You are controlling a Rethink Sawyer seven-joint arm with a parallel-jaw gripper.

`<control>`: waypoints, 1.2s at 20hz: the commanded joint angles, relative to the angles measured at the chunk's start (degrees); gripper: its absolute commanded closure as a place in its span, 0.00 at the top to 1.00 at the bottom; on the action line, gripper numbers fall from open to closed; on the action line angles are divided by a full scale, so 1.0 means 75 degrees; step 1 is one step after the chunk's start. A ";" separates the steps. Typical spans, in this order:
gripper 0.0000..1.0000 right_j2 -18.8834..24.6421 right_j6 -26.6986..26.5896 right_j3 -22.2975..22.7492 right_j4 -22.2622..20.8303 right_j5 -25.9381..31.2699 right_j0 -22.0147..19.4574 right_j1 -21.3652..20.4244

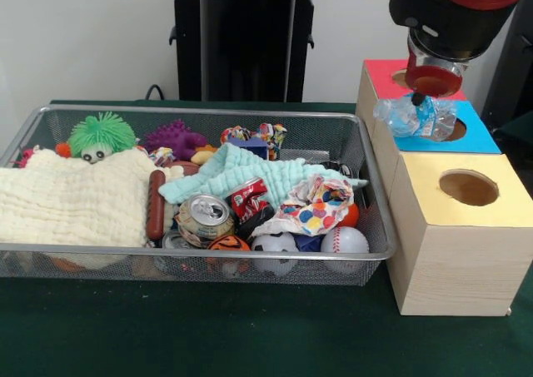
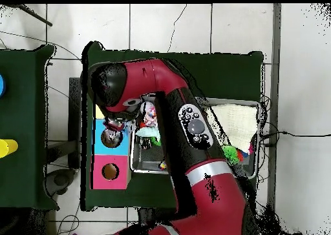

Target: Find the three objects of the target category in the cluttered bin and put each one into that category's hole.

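Note:
My gripper (image 1: 420,99) is shut on a crushed clear plastic bottle with a blue label (image 1: 410,117). It holds the bottle just above the blue-topped box (image 1: 479,142), next to its round hole (image 1: 455,131). The bottle hangs sideways over the hole's left edge. The overhead view shows the gripper (image 2: 116,124) over the blue box (image 2: 103,141). The wire mesh bin (image 1: 208,111) stands left of the boxes, full of clutter. No other clear bottle shows in it; cloths cover much of its contents.
A red-topped box (image 1: 383,73) stands behind the blue one and a yellow-topped box (image 1: 433,173) in front. The bin holds a cream cloth (image 1: 71,198), a mint cloth (image 1: 250,171), crushed cans (image 1: 205,215), a wrapper (image 1: 316,206), balls and toys.

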 commanded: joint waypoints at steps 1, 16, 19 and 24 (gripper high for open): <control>0.00 -0.0806 0.1184 -0.0214 -0.0749 0.0683 0.0182 0.0134; 0.00 -0.1279 0.1267 -0.0096 -0.0598 0.0884 0.0639 0.0207; 0.00 -0.1303 0.1227 -0.0069 -0.0504 0.1010 0.0669 0.0164; 0.00 -0.1239 0.1248 0.0013 -0.0273 0.1178 0.0661 0.0053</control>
